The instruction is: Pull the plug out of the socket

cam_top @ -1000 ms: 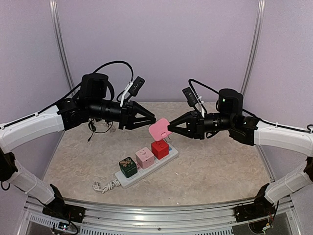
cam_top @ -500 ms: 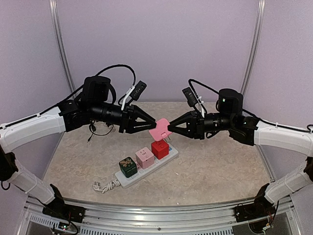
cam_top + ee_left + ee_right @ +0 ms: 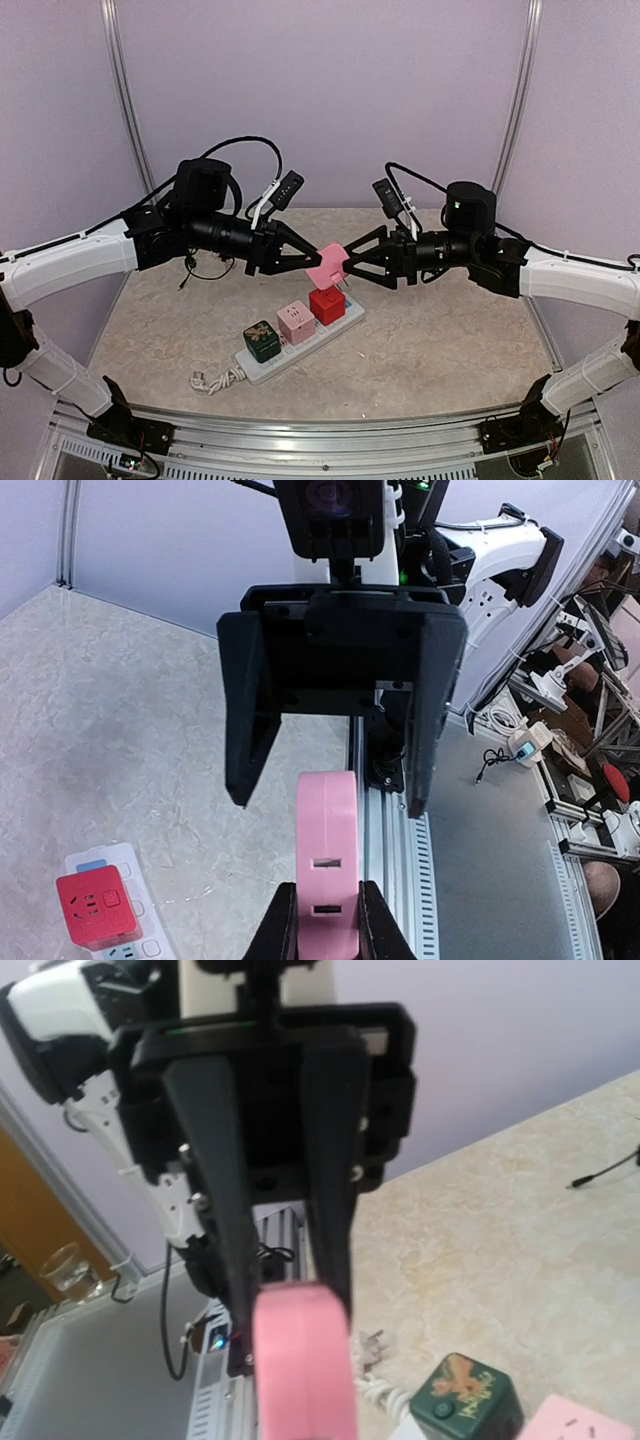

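Pale pink rounded plastic plug (image 3: 326, 266) hangs in the air between the 2 pincers, clear of the long white rectangular power strip (image 3: 303, 349), which lies on the tabletop below them. The left pincer (image 3: 317, 262) is closed on the plug: in its wrist view both black fingertips (image 3: 284, 922) press the plug's flat sides. The right pincer (image 3: 348, 267) faces it from the opposite side with its jaws spread; its 2 fingers stand on either side of the plug's far end without touching it.

Directly beneath the right pincer's tips, a red cube adapter (image 3: 327, 303) sits in the strip. A pink cube adapter (image 3: 296, 321) and a dark green cube adapter (image 3: 262, 340) follow along the strip, below the left pincer. A thick white cord (image 3: 214, 380) leaves the strip's near end.
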Available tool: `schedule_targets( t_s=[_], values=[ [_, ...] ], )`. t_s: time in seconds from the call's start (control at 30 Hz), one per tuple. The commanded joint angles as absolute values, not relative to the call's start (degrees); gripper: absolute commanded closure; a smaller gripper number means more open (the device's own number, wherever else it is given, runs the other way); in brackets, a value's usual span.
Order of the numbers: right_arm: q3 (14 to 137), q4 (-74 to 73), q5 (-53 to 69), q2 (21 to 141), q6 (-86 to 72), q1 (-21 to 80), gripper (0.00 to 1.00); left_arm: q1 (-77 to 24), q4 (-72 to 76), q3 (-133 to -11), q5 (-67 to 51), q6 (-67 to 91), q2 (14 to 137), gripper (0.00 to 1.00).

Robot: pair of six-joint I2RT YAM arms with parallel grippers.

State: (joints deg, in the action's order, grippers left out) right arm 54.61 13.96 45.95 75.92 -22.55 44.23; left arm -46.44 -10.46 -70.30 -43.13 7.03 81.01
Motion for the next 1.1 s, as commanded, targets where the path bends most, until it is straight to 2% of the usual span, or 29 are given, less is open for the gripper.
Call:
schedule_targets(
  t_s=[0.0, 0.07, 0.17, 0.27, 0.47, 1.07],
  values=[
    [54.89, 12.22, 41.48, 74.31, -23.63, 43.04, 0.17, -46.02, -9.51, -69.08, -38.47, 7.74, 80.87, 1.00],
    [54.07, 11.90, 38.93, 72.61, -24.53, 42.41, 0.13, -45.81, -8.47, -68.51, -34.21, 8.50, 79.88, 1.00],
    [53.87, 10.27, 34.74, 71.23, -26.18, 42.28, 0.13, -45.73, -7.60, -67.80, -25.17, 9.98, 77.68, 1.00],
    [52.69, 13.44, 35.44, 72.17, -31.17, 42.28, 0.15, -45.87, -6.74, -67.12, -19.01, 11.71, 76.12, 1.00],
    [48.41, 25.18, 34.48, 74.51, -43.00, 42.60, 0.08, -46.97, -2.81, -64.33, -14.37, 15.11, 74.29, 1.00],
    [49.00, 33.99, 34.65, 79.98, -50.07, 45.73, 0.12, -50.29, -0.52, -64.09, -11.29, 16.23, 76.35, 1.00]
  ],
)
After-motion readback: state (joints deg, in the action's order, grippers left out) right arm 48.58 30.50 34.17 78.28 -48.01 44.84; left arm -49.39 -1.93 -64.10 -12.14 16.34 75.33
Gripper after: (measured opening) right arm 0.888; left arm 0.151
